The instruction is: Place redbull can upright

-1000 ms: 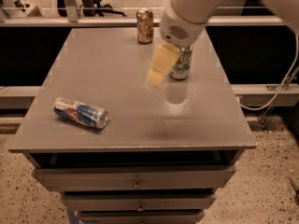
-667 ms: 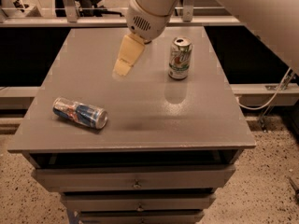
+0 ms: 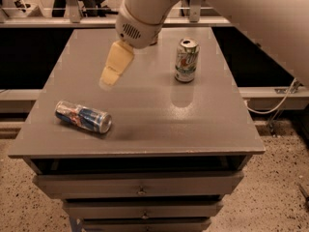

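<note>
Nearest you, below the front edge of the surface (image 3: pixel 145 139), is a stack of grey drawers (image 3: pixel 140 182) with small knobs, standing on a speckled floor (image 3: pixel 280 192). On the surface's near-left part lies the redbull can (image 3: pixel 83 117), on its side, its silver top facing right and toward you and its length running leftward and away from the front edge; nothing touches it. Farther back and a little to the right, the gripper (image 3: pixel 110 75) hangs above the surface, its pale cream tip angled down and to the left, well apart from the redbull can and with nothing in it that you can see; you cannot tell whether it is open or closed. Right of the gripper and farther back, a white-and-green soda can (image 3: pixel 186 60) stands upright on the surface's far-right part. The white arm (image 3: pixel 145 13) rises from the gripper toward the upper right. Beyond the right edge, a pale cable (image 3: pixel 270 105) runs along a low ledge.
</note>
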{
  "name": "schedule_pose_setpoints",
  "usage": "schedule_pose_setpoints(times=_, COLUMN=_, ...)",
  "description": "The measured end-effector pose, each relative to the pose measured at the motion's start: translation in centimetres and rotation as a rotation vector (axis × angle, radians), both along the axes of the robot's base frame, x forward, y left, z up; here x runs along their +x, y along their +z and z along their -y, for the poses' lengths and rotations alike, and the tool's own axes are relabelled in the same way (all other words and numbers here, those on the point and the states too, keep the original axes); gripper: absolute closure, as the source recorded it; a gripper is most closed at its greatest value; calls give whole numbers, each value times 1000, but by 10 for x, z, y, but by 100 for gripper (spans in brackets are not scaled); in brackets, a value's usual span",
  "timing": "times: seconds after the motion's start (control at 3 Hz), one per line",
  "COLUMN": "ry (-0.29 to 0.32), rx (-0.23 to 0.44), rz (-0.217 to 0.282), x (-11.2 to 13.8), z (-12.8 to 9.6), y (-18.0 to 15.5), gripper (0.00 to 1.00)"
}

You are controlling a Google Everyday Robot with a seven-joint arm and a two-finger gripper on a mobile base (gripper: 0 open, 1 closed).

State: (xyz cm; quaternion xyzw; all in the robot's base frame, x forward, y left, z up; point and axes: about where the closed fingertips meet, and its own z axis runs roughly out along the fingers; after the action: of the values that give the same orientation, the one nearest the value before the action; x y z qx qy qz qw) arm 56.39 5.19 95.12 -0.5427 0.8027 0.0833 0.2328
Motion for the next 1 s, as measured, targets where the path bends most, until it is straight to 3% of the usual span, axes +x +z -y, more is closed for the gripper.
schedule_pose_setpoints(times=0.33, ry=22, rx=30, rz=-41, x=-13, z=-52, y=-17, gripper=0)
schedule_pose_setpoints(times=0.67, ry=14, rx=32, rz=-89, x=-23, z=-86, y=-43, gripper=0)
schedule_pose_setpoints(times=1.0, ry=7, rx=7, rz=-123, x=-31, z=-105, y=-66, gripper=0)
